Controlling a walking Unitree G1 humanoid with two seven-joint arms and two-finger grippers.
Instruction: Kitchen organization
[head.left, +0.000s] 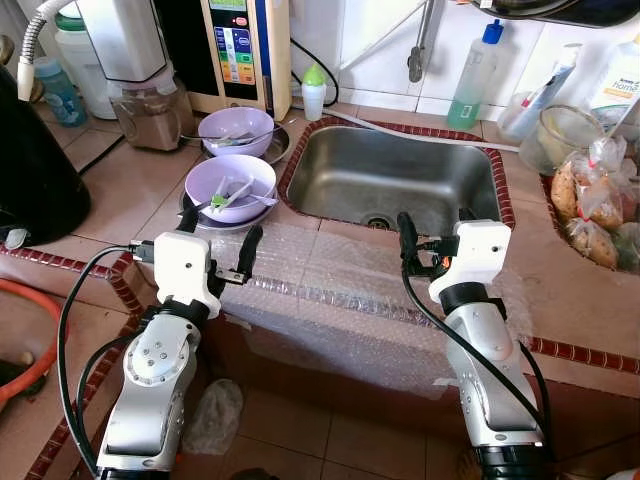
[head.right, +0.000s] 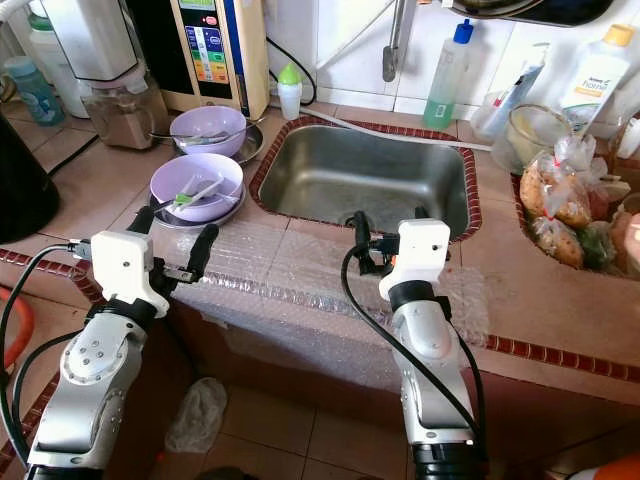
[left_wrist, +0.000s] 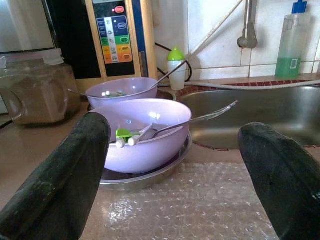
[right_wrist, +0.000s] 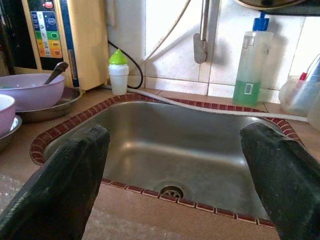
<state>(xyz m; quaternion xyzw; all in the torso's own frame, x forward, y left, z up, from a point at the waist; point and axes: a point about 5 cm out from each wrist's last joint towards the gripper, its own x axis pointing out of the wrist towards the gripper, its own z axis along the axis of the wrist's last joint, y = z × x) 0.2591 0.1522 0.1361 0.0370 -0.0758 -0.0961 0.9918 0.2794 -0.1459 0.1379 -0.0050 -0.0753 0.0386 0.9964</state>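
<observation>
Steel sink (head.left: 420, 175) set in the tiled counter, basin bare. To its left, two purple bowls (head.left: 231, 186) on metal plates, utensils inside. Left gripper (head.left: 215, 255) over bubble wrap (head.left: 300, 265) just before the near bowl, fingers wide, holding nothing. Right gripper (head.left: 437, 232) at the sink's front rim, fingers wide, empty.

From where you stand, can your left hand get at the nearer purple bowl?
Probably yes. The left hand hangs open just short of the nearer purple bowl, with only bubble wrap lying flat on the counter between them.
</observation>
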